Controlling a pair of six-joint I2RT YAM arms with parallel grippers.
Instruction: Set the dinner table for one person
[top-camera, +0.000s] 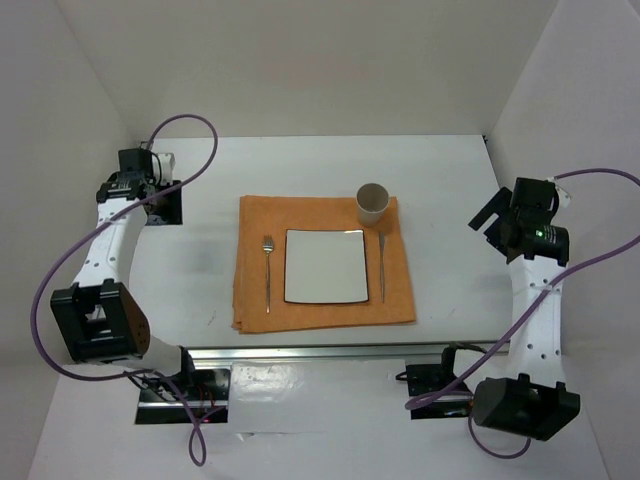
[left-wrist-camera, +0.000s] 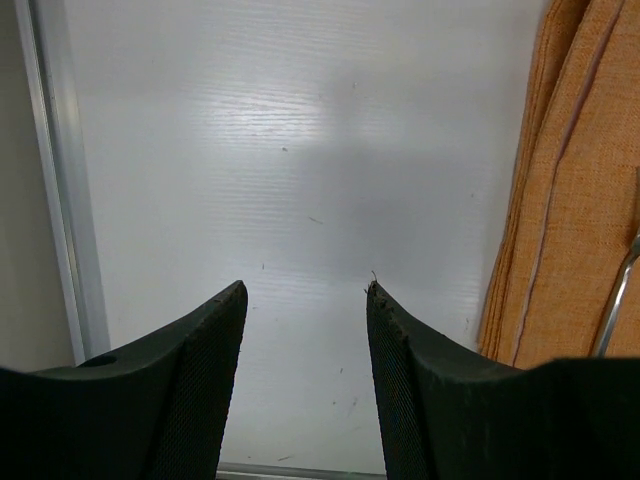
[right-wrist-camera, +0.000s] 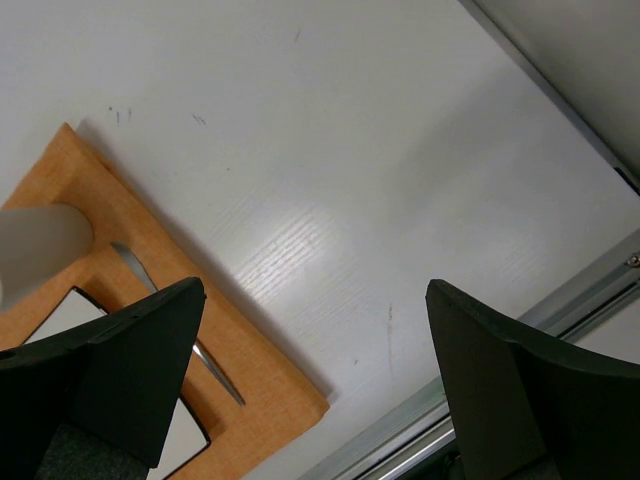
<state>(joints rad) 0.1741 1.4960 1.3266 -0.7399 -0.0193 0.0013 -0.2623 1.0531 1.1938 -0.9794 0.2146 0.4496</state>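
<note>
The dinner table (top-camera: 460, 170) is a large white top with metal rails. On it lies an orange cloth (top-camera: 400, 295) with a square white plate (top-camera: 324, 266), a fork (top-camera: 268, 270) to its left, a knife (top-camera: 382, 265) to its right and a beige cup (top-camera: 372, 203) at the cloth's far right corner. My left gripper (top-camera: 165, 205) is open and empty over bare table at the far left. My right gripper (top-camera: 488, 218) is open and empty, right of the cloth. The left wrist view shows the cloth's edge (left-wrist-camera: 575, 200). The right wrist view shows the cloth (right-wrist-camera: 270, 395), knife (right-wrist-camera: 215, 370) and cup (right-wrist-camera: 40, 240).
A metal rail (top-camera: 320, 352) runs along the table's near edge, with the arm bases and purple cables in front of it. White walls enclose the table at the back and both sides. Rails also show in the left wrist view (left-wrist-camera: 60, 200) and the right wrist view (right-wrist-camera: 480, 395).
</note>
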